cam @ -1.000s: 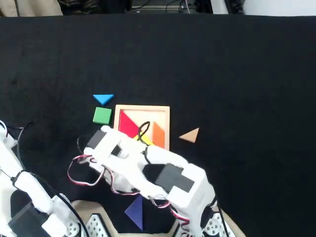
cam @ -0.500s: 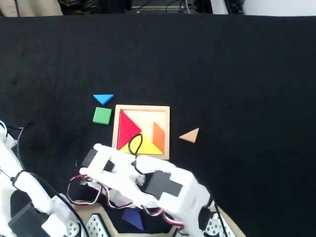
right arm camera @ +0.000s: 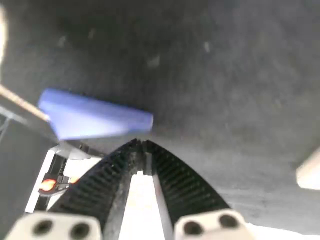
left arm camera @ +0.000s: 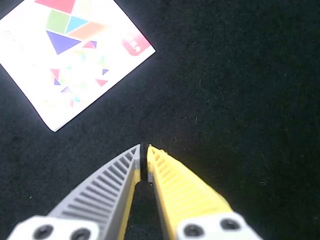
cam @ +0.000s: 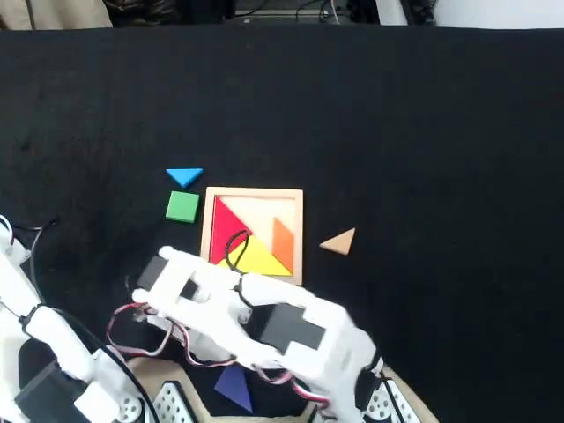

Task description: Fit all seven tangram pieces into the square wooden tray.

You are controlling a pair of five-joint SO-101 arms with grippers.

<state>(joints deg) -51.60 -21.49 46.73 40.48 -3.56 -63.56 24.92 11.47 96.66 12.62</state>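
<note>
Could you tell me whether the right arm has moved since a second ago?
Yes. The right arm has drawn back off the wooden tray toward the table's near edge, uncovering the yellow piece.

Right arm (cam: 264,313) lies across tray (cam: 254,191) near edge, blocking access from the front. Green square (cam: 182,206) and blue triangle (cam: 184,177) crowd the tray's left side, tan triangle (cam: 338,241) sits near its right. Open approach over far counter (cam: 397,115). Purple piece (cam: 233,385) partly under the arm.
</note>
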